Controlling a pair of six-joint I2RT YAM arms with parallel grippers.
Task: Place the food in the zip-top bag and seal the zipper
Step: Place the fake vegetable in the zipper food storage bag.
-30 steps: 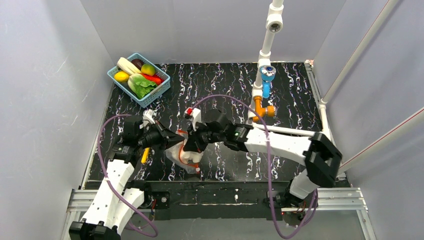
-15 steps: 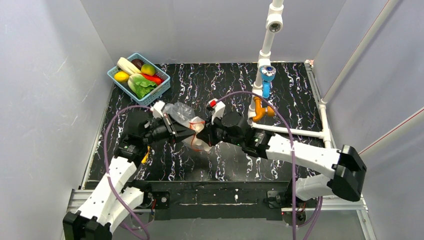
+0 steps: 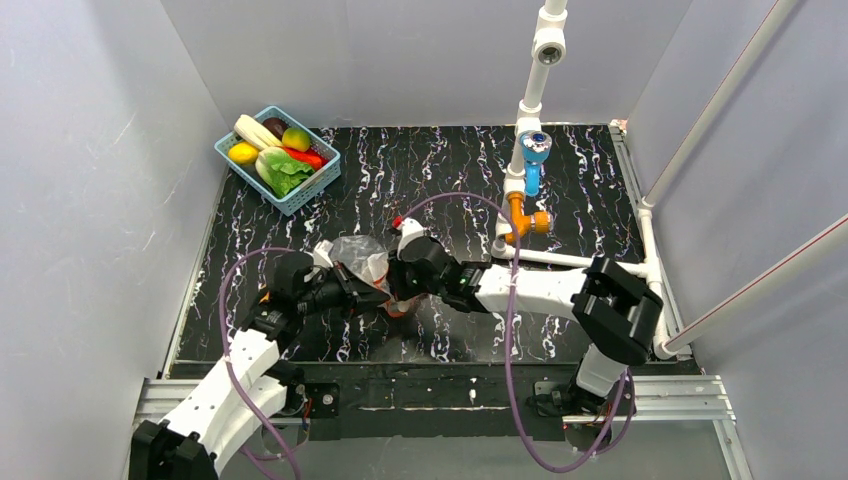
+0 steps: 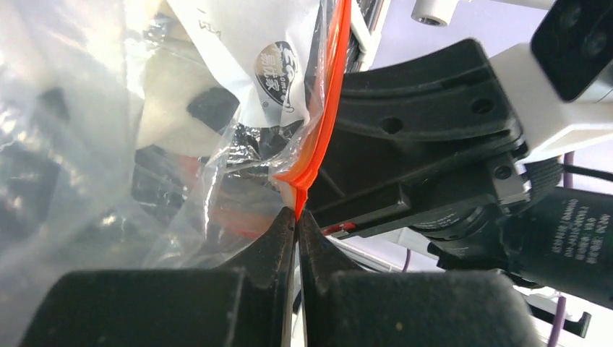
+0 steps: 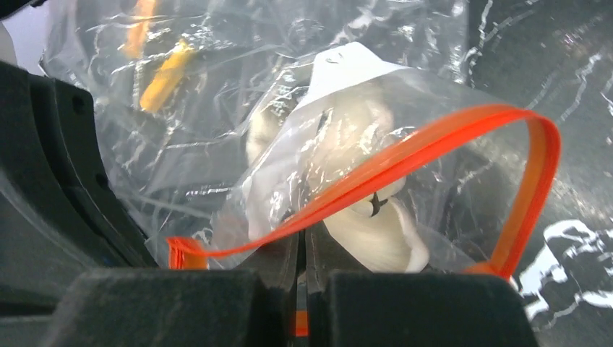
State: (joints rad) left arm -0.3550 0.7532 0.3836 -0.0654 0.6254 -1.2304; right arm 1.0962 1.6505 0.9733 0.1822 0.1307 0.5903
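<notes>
Logo on zip-top bag (illegible)

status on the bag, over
Left gripper and right gripper both shut on zipper. Zip-top bag held between them, white garlic piece inside, mouth gaping. Lettuce in blue basket.

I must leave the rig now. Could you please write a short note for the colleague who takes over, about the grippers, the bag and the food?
Grippers: the left gripper is shut on the zipper; the right gripper is shut on it too, at another spot.
Things: the zip-top bag hangs between both grippers at mid-table. The lettuce and a yellow fruit lie in the blue basket, far left.
Done: the white lumpy piece is inside the bag.
Left: the zipper bows open in a loop, so it is not sealed. Press it shut.
</notes>
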